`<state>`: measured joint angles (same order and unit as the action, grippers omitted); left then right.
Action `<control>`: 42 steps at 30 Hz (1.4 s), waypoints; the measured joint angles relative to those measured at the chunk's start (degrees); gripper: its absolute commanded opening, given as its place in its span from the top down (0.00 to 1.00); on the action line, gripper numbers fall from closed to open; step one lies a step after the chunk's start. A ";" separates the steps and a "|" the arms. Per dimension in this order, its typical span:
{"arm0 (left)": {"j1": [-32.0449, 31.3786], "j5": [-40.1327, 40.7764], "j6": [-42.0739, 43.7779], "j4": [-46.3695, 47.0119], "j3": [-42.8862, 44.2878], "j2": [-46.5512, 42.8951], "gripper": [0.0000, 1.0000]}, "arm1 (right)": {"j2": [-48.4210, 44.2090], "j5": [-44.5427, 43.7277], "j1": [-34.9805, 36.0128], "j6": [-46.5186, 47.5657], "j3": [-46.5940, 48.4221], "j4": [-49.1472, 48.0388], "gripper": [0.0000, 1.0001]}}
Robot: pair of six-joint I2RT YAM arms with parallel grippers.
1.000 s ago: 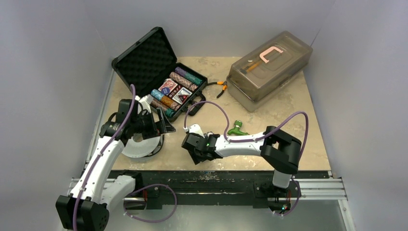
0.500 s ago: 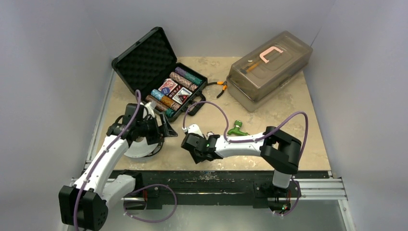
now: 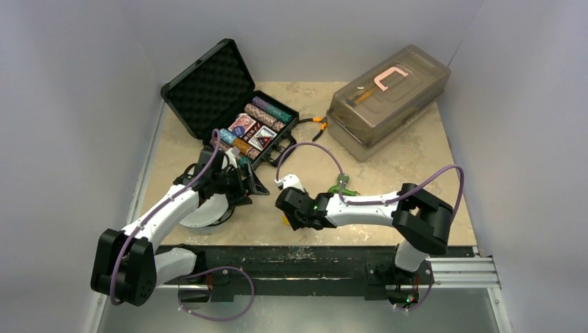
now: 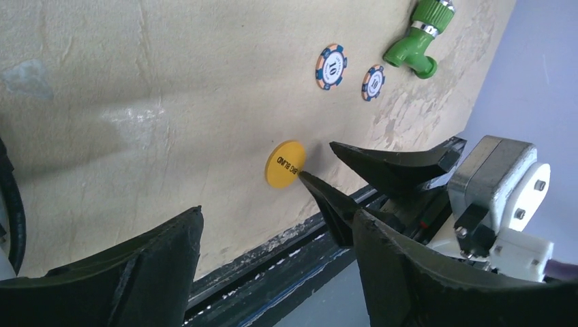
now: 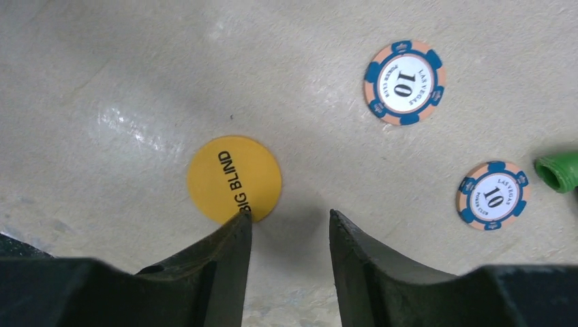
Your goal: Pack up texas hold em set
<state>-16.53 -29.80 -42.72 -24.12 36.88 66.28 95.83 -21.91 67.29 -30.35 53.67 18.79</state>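
**Right hand narrows over the button**

Since a second ago the right hand has shifted rightward and narrowed. It is released and empty, one fingertip at the edge of the flat round yellow "BIG BLIND" button, which lies on the beige bench. The left hand, spread wide and empty, has swung closer to the open black foam-lined hard case.
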 measured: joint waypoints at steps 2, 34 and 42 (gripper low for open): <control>-0.02 -0.22 -0.46 0.98 0.00 0.20 0.23 | -0.70 0.26 -0.66 0.85 -0.24 -0.20 0.33; -0.04 6.01 0.33 -3.72 0.00 -10.78 0.11 | 6.25 4.42 -0.11 2.47 6.08 -1.49 0.47; 0.09 4.33 -0.15 -2.54 0.00 -7.93 0.16 | 5.99 3.28 0.11 1.88 5.57 -1.92 0.58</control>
<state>-16.45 -25.47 -42.87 -26.65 36.88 58.35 101.82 -18.63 67.40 -28.47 59.24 16.86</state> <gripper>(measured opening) 0.873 0.455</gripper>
